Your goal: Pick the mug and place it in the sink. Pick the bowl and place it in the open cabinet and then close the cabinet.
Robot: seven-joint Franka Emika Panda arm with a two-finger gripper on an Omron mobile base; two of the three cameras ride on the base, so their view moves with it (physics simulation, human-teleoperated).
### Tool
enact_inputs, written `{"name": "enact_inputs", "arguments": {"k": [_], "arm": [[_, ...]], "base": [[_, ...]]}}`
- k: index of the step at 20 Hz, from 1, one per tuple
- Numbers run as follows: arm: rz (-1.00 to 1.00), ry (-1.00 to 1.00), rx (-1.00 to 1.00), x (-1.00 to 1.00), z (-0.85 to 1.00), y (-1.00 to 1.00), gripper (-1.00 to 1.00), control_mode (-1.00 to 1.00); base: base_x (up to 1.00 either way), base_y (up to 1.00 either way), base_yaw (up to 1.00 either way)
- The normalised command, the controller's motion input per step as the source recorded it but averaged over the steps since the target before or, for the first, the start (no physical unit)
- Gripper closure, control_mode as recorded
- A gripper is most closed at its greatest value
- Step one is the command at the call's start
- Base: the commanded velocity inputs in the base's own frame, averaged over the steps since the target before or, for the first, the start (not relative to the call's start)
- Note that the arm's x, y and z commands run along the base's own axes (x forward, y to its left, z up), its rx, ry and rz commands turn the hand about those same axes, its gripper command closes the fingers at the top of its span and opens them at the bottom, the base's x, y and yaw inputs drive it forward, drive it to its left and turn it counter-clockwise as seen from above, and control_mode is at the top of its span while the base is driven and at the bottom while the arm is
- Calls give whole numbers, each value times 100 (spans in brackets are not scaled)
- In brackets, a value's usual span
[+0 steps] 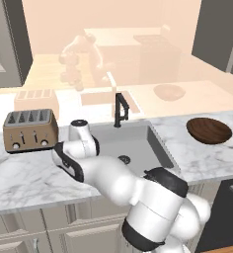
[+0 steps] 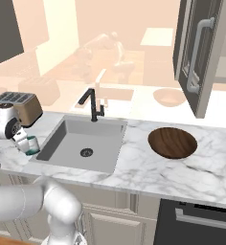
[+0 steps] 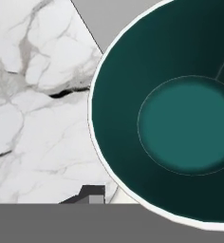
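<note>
teal mug point(image 2: 32, 144) is held tight in the gripper point(image 2: 28, 143), just left of the sink point(image 2: 81, 139). it should be moved slowly over the basin and set down gently.

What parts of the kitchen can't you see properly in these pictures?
- The mug: in the right base view the end effector covers part of it; the hand view cuts its rim at the edge.
- The mug's handle: hidden.
- The cabinet: its inside is hidden behind its open door in the right base view.
- The sink: the arm covers its near-left part in the left base view.
</note>
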Motion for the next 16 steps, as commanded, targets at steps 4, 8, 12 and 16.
{"name": "enact_inputs", "arguments": {"k": [4, 8, 12, 16], "arm": [[0, 0, 8, 0, 15, -41, 100, -100], [0, 0, 9, 5, 11, -41, 100, -100], [0, 0, 6, 11, 1, -31, 100, -100], [0, -4, 0, 6, 0, -24, 100, -100]], "base": [[0, 0, 0], [0, 0, 0], [0, 0, 0], [0, 0, 0]]}}
